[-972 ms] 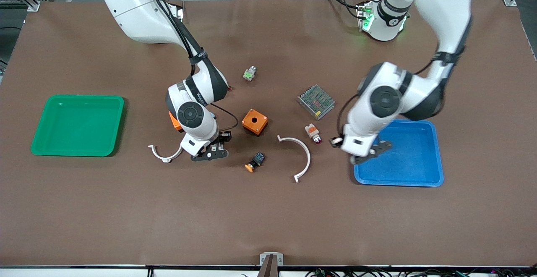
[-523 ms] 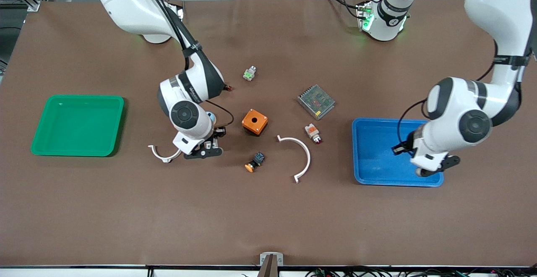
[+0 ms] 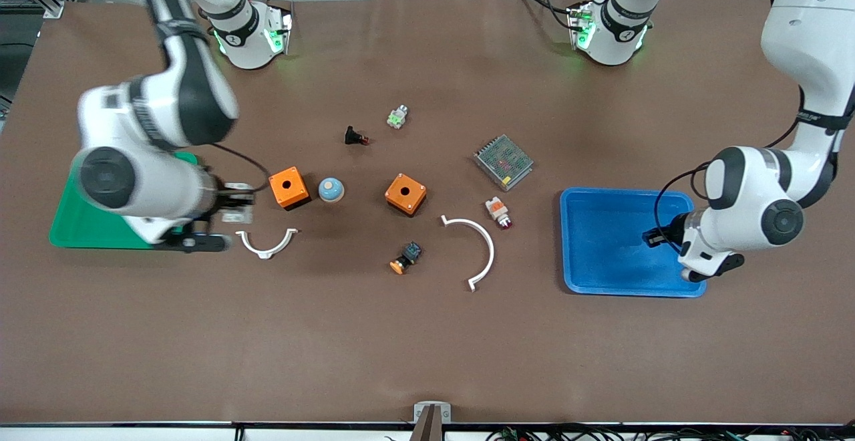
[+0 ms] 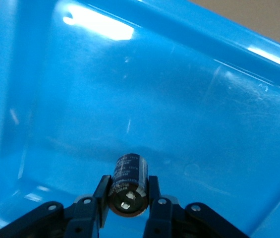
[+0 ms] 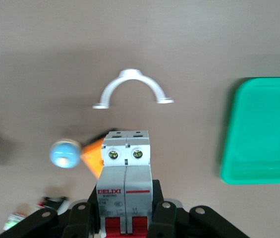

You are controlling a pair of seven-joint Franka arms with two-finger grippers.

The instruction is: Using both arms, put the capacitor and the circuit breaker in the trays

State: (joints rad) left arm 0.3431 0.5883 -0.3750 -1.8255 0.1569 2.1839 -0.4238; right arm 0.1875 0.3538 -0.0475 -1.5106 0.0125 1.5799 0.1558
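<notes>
The left gripper [image 4: 128, 210] hangs over the blue tray [image 3: 601, 274], its fingers [image 4: 101, 201] clamped on the capacitor [image 4: 127, 184]; the right gripper [image 5: 126, 218] holds the circuit breaker [image 5: 126, 176] pinched between its fingers over the table beside the green tray [image 5: 261, 134], near the small white clamp [image 5: 132, 89].

Brown-covered table [image 3: 427, 347], grey floor past its edge, aluminium framing at corners.
</notes>
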